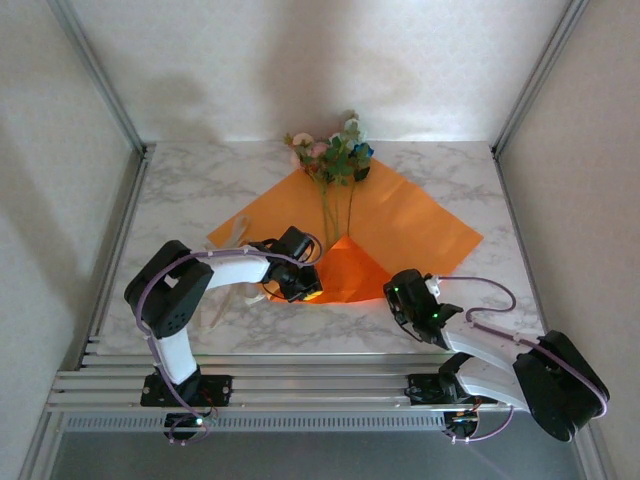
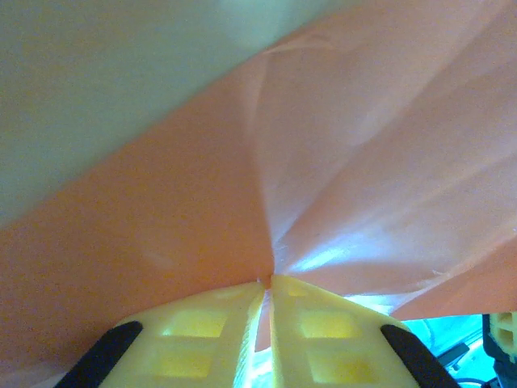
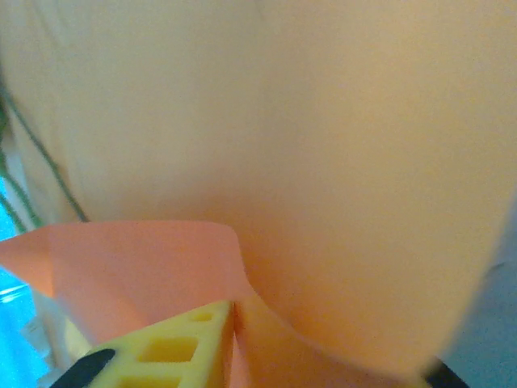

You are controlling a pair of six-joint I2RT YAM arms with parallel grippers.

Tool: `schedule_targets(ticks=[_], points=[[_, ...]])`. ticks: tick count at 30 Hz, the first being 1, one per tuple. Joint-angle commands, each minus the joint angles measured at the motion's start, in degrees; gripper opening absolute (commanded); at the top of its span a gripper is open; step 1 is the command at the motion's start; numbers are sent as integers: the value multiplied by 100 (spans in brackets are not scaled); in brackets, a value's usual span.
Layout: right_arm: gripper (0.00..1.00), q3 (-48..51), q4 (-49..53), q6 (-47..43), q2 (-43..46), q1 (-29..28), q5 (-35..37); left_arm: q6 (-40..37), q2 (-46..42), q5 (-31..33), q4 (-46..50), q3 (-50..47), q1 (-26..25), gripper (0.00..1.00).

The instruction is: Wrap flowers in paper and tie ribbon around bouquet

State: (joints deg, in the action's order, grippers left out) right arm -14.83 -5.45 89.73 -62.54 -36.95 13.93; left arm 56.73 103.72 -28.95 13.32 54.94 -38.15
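Observation:
The orange paper (image 1: 420, 225) lies spread on the marble table, its near corner (image 1: 345, 272) folded up over the stems. The flowers (image 1: 335, 155) rest at its far point, thin green stems (image 1: 328, 215) running toward me. My left gripper (image 1: 312, 290) is at the fold's left edge. In the left wrist view its yellow fingertips (image 2: 269, 281) are pinched on a pleat of the paper (image 2: 161, 210). My right gripper (image 1: 397, 293) is at the fold's right edge. There, one yellow finger (image 3: 186, 339) presses the paper (image 3: 339, 162), which hides the other. A pale ribbon strip (image 1: 238, 232) seems to lie by the paper's left edge.
The table (image 1: 200, 190) is walled by white panels with metal posts at the back corners. An aluminium rail (image 1: 320, 385) carrying both arm bases runs along the near edge. Bare marble shows left and right of the paper.

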Motion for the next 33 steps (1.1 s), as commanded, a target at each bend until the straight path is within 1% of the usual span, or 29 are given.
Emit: schedule_targets(ticks=[1,2,3,7,8,9,10,11,12,13,16,17,18,19,20,21,22,23,25,27,30,33], points=[[9,-125,569,-68,72,137,191,-127,549,638,623,-265,31,13],[3,-124,593,-101,94,171,191,-127,547,630,627,-264,36,13],[0,-134,657,-126,123,204,213,-131,545,631,627,-259,39,13],[0,-138,622,-214,164,292,181,-130,543,636,628,-264,45,13],[7,-171,673,-219,157,299,156,-127,542,636,627,-264,43,12],[23,-210,755,-215,147,309,139,-127,541,628,627,-264,45,12],[30,-235,780,-215,125,311,98,-127,543,622,614,-263,40,12],[28,-231,751,-227,107,307,54,-126,542,615,615,-256,45,12],[10,-218,699,-225,87,311,-3,-127,540,617,616,-249,45,12],[0,-197,595,-216,82,306,-22,-129,550,616,613,-238,45,12],[0,-213,610,-177,85,302,-40,-127,558,619,628,-220,49,12],[18,-282,759,-167,91,295,-28,-118,551,619,615,-220,44,12],[33,-339,881,-167,94,298,-22,-109,552,608,608,-219,45,12],[32,-347,886,-175,85,302,-33,-108,549,609,596,-208,45,12],[14,-326,795,-177,87,301,-73,-101,541,610,604,-205,45,12],[0,-302,759,-112,90,302,-100,-80,512,621,605,-196,45,12],[0,-309,836,9,94,295,-110,-51,458,627,612,-181,44,12],[0,-309,873,120,106,292,-102,38,363,644,643,-153,52,17],[0,-380,1058,245,137,301,-75,292,28,698,739,-53,37,30],[0,-547,1491,378,122,302,-99,658,-483,917,909,55,6,39],[0,-711,1913,585,-53,302,-279,1217,-1091,927,949,-1,-65,43],[0,-868,2213,592,-254,307,-392,1723,-1568,841,873,-306,-170,44]])
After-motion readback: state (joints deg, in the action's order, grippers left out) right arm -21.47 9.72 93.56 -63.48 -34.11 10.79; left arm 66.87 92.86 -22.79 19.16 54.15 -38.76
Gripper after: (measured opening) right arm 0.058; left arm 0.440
